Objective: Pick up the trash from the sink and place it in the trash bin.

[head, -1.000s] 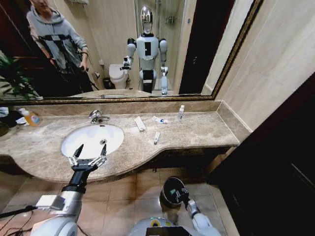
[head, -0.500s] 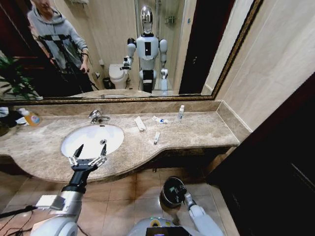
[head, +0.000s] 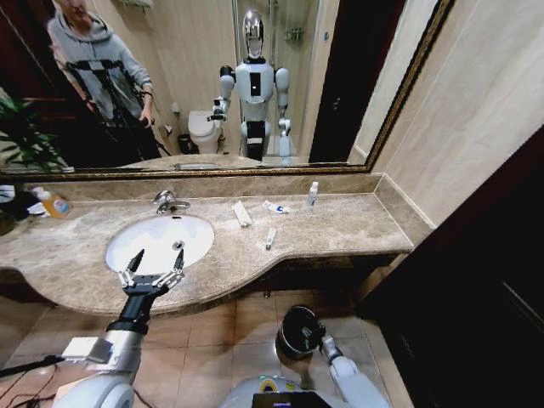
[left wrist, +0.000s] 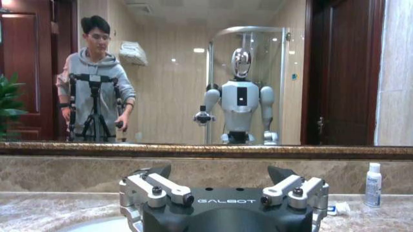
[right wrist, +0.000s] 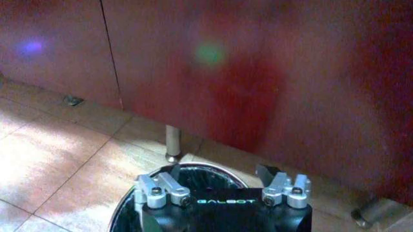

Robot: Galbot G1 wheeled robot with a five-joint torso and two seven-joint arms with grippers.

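Left gripper (head: 152, 270) hangs spread wide and empty over sink (head: 136, 255) front edge, staged to reach. Trash: packet (head: 242, 213), tube (head: 270, 239), bottle (head: 313, 195) on counter. Right gripper (right wrist: 219, 178) spread over bin (head: 299, 331), apparently releasing.

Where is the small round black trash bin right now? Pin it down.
In the head view, the small round black trash bin stands on the tiled floor below the marble counter, on the robot's right, with the right gripper open just over its rim.
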